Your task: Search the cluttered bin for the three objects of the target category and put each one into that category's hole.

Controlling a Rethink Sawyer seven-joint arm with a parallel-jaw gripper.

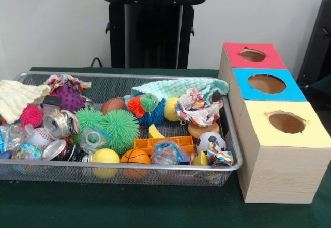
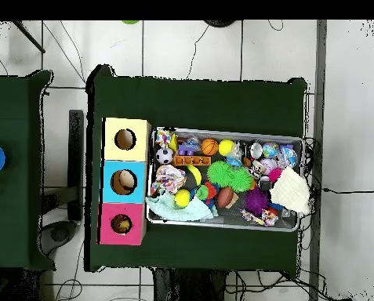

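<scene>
We see the wire basket (image 1: pixel 230 150) packed with toys just beside the row of boxes, presumably so each ball needs only a short carry to the red box's hole (image 1: pixel 253 55). The arm is drawn back, so its gripper is out of both views; a basketball (image 1: pixel 135 157) and a soccer ball (image 1: pixel 210 141) lie near the basket's front rim. Only the overhead view looks down into the hole, where something orange shows.
</scene>
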